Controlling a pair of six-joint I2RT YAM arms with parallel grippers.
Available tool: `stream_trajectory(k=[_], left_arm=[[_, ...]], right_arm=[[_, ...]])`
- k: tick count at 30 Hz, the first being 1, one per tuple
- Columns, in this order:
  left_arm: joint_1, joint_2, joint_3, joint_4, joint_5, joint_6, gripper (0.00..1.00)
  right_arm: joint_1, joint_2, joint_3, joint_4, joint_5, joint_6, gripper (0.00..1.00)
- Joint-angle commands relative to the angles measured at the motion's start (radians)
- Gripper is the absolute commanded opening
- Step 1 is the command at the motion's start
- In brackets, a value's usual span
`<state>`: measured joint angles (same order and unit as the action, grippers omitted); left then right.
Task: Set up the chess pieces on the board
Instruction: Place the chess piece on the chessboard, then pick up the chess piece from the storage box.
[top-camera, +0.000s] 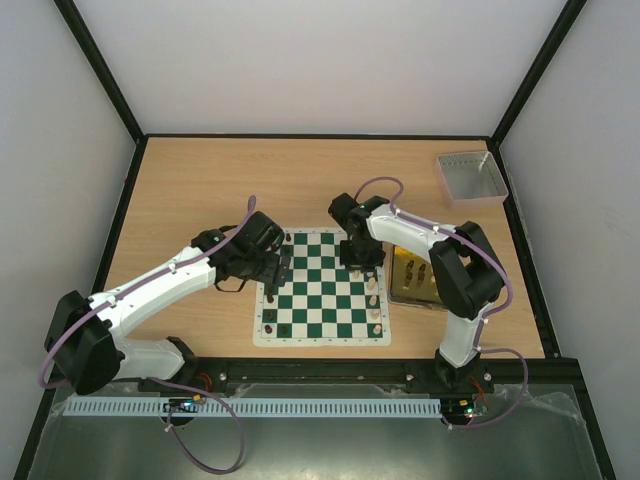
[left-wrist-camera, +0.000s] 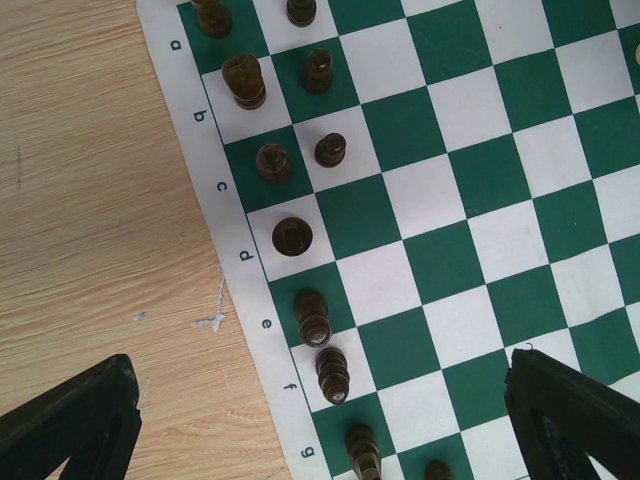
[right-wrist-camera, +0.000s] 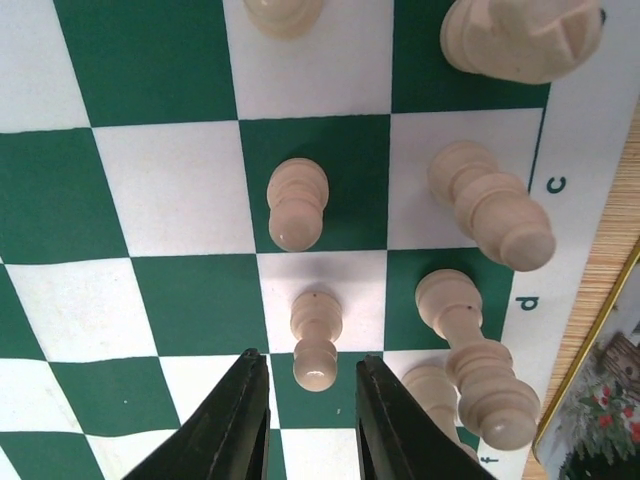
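Light wooden tabletop (top-camera: 200, 180) is carrying the green-and-white board (top-camera: 322, 300) at the centre of the overhead view, with black chess pieces (left-wrist-camera: 311, 318) lining its left edge and cream chess pieces (right-wrist-camera: 490, 215) lining its right.

Low over the right side of the board, the right claw (right-wrist-camera: 308, 360) is hanging with its fingers narrowly apart. They are straddling a cream pawn (right-wrist-camera: 315, 335) at the bottom centre of the wrist view. Slim gaps are showing on both sides, so it is gripping nothing.

Trouble is likeliest here. If this claw drifts sideways while rising, a finger could catch the pawn's head. That could tip the pawn into the tall cream piece (right-wrist-camera: 480, 380) standing just beside it at lower right.

Over the board's left edge, the left claw (left-wrist-camera: 320, 360) is hovering spread wide and empty. Coming down there, its broad fingers could sweep over the closely packed black pieces at the bottom of that view.
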<state>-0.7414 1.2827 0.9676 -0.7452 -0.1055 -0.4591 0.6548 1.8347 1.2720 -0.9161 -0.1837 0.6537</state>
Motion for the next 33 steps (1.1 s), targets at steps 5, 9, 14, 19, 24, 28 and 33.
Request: stream_trajectory(k=[5,9,14,19,24,28,33], left_arm=[[-0.002,-0.002,-0.011,0.006,0.007,0.009,0.99],[-0.003,-0.005,-0.012,0.007,0.006,0.007,0.99],[-0.003,0.0,-0.01,0.009,0.006,0.01,0.99],[-0.002,-0.001,-0.009,0.009,0.004,0.011,0.99],[-0.003,-0.002,-0.012,0.013,0.008,0.01,0.99],[-0.003,-0.003,-0.014,0.018,0.01,0.009,0.99],[-0.012,-0.002,-0.015,0.02,0.012,0.008,0.99]], right_arm=[[-0.005,-0.043,0.086,-0.108,0.056,-0.014,0.23],[-0.078,-0.098,0.124,-0.154,0.053,-0.014,0.23],[-0.253,-0.181,0.074,-0.177,0.059,-0.044,0.23],[-0.362,-0.247,-0.034,-0.153,0.108,-0.01,0.23],[-0.497,-0.292,-0.104,-0.126,0.134,0.026,0.22],[-0.56,-0.292,-0.161,-0.086,0.098,0.048,0.22],[-0.6,-0.28,-0.198,-0.052,0.054,0.056,0.22]])
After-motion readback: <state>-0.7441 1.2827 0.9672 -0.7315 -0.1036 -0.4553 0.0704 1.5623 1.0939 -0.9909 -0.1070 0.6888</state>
